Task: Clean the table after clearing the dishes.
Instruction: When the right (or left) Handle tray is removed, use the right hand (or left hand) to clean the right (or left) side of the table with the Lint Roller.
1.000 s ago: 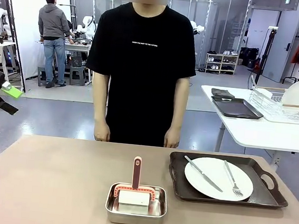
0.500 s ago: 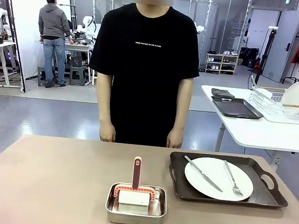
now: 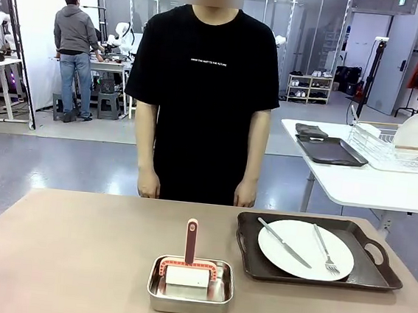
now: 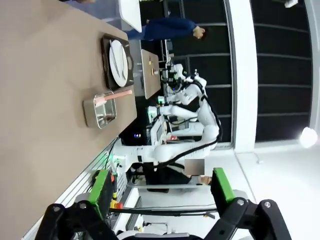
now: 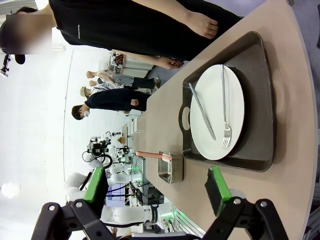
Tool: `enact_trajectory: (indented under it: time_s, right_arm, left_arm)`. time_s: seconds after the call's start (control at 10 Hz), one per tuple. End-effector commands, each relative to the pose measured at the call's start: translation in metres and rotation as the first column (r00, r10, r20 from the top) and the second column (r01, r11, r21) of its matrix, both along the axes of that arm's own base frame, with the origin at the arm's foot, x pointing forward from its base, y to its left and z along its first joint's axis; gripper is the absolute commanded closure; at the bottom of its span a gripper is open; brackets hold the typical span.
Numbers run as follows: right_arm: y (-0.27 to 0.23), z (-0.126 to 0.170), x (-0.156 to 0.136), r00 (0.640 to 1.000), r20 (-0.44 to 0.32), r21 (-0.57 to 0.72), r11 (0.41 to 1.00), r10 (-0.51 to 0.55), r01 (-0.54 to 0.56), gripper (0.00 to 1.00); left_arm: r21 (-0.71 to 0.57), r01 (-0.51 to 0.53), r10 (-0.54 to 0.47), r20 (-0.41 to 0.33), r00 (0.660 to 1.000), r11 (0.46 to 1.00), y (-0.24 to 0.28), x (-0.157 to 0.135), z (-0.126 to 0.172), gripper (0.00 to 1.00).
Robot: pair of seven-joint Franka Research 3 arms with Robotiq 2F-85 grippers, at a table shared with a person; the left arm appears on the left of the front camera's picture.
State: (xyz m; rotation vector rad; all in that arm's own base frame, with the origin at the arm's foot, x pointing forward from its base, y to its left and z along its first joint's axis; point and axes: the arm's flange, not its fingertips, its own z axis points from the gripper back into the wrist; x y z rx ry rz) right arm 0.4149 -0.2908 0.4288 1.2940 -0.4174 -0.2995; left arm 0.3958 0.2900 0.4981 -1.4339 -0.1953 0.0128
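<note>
I find the left gripper [image 4: 162, 189] at the bottom of its wrist view, jaws standing wide apart with nothing between the green pads. The right gripper [image 5: 156, 186] sits likewise at the bottom of its own view, spread wide and empty, and faces the tray end of the table. In the front view the tan table [image 3: 74, 247] takes up the lower part of the frame. A dark brown handled tray [image 3: 366, 275] rests on it at lower right and carries one round white plate [image 3: 306, 243]. A knife [image 3: 284, 242] lies slantwise on the plate's left part and a fork [image 3: 325, 255] on its right part, the two apart from each other. At lower centre, near the tray's left edge but not touching it, stands a small steel pan [image 3: 187, 307]. Inside it is a cleaning tool with a white block head; its pink handle [image 3: 191, 238] points upward out of the pan. A person in a black T-shirt [image 3: 204, 89] stands at the far edge, centre frame, arms hanging straight down. Both hands are empty and touch nothing.
</note>
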Motion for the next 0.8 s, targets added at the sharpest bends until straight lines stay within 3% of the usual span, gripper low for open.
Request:
enact_trajectory:
  time_s: [0.0, 0.2, 0.7]
  right_arm:
    - [0.001, 0.003, -0.001, 1.000, 0.006, 0.000, 1.000, -0.001, 0.001, 0.00]
    - [0.001, 0.003, -0.001, 1.000, 0.006, 0.000, 1.000, -0.001, 0.001, 0.00]
    - [0.001, 0.003, -0.001, 1.000, 0.006, 0.000, 1.000, -0.001, 0.001, 0.00]
  left_arm:
    - [-0.016, -0.082, 0.081, -0.041, 0.996, 0.997, 0.036, 0.009, 0.008, 0.00]
    - [-0.005, -0.035, 0.035, -0.021, 0.999, 0.999, 0.014, 0.001, -0.005, 0.00]
    - [-0.005, -0.035, 0.035, -0.021, 0.999, 0.999, 0.014, 0.001, -0.005, 0.00]
